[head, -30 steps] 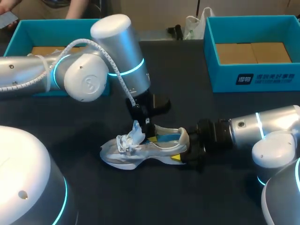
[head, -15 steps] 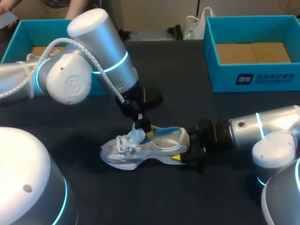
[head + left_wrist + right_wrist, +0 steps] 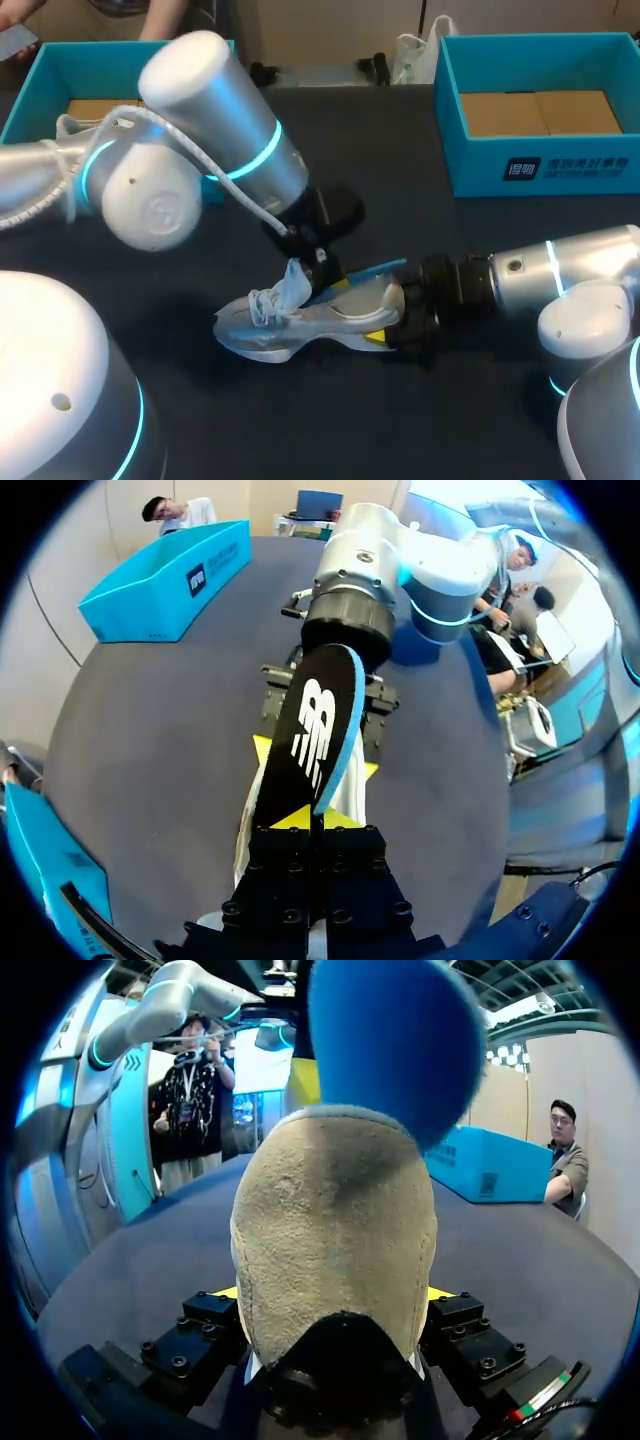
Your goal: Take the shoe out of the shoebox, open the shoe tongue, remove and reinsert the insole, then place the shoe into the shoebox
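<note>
The sneaker (image 3: 325, 320), in the middle of the table (image 3: 330, 420), is gripped at its heel by the right gripper (image 3: 398, 325) and could be pulled loose if the insole (image 3: 375, 270) pinched by the left gripper (image 3: 322, 272) sticks.

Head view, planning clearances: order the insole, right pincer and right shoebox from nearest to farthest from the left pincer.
1. The insole, held in the left pincer.
2. The right pincer, at the heel of the shoe.
3. The right shoebox, far right corner.
</note>
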`<state>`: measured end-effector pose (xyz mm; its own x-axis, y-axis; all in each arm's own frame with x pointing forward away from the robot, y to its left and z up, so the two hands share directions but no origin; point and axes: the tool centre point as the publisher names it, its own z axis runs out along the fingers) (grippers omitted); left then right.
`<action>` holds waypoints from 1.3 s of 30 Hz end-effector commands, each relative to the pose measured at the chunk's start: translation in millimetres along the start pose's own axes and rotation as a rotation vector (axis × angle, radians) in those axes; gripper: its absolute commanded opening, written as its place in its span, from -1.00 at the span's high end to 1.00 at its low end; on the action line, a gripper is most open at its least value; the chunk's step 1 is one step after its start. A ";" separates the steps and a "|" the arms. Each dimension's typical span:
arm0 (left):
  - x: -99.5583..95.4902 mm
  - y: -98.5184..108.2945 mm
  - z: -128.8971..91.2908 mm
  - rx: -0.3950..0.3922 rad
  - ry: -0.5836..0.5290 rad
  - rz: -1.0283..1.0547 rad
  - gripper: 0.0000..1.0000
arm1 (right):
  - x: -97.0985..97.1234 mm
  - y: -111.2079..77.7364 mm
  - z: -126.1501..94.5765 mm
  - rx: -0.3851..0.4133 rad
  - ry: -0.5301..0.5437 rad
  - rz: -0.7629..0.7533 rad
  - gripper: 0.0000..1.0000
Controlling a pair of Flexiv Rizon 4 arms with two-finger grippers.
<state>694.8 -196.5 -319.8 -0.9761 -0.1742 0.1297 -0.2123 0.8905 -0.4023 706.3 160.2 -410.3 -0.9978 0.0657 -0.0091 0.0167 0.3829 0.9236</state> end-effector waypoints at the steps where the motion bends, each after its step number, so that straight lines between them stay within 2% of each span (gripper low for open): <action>1: 5.1 -14.6 13.5 0.010 -0.093 -0.028 1.00 | 1.2 1.9 1.1 0.005 -0.002 0.000 1.00; 4: 4.4 -16.3 14.7 0.009 -0.105 -0.032 0.41 | 1.2 1.9 1.1 0.005 -0.002 0.000 1.00; 6: 4.7 -15.8 13.5 0.010 -0.115 -0.032 0.12 | 1.2 1.9 1.1 0.005 -0.002 0.000 1.00; 7: 5.7 -14.4 10.8 0.016 -0.125 -0.033 -0.15 | 1.2 1.9 1.1 0.005 -0.002 0.000 1.00; 10: 8.5 -12.4 4.1 0.026 -0.154 -0.039 -0.32 | 1.2 1.9 1.1 0.005 -0.002 0.000 1.00; 12: 10.9 -11.8 0.0 0.035 -0.182 -0.052 -0.62 | 1.2 1.9 1.1 0.005 -0.002 0.000 1.00; 16: 16.3 -11.5 -7.2 0.047 -0.225 -0.064 -0.63 | 1.2 1.9 1.1 0.005 -0.002 0.000 1.00; 20: 22.6 -10.5 -12.5 0.055 -0.255 -0.075 -0.55 | 1.2 1.9 1.1 0.005 -0.002 0.000 1.00; 22: 26.0 -10.0 -12.3 0.067 -0.284 -0.078 -0.33 | 1.2 1.9 1.1 0.005 -0.002 0.000 1.00; 25: 28.7 -11.3 -8.7 0.076 -0.316 -0.077 -0.18 | 1.2 1.9 1.1 0.005 -0.002 0.000 1.00; 26: 29.0 -12.1 -7.2 0.074 -0.318 -0.075 0.00 | 1.2 1.9 1.1 0.005 -0.002 0.000 1.00; 39: 28.4 -18.0 3.2 0.067 -0.447 -0.068 0.07 | 1.2 1.9 1.1 0.005 -0.002 0.000 1.00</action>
<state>675.9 -211.7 -310.0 -0.9019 -0.3877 -0.1906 -0.2605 0.8400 -0.4760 706.2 160.3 -410.3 -0.9978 0.0655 -0.0093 0.0166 0.3827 0.9237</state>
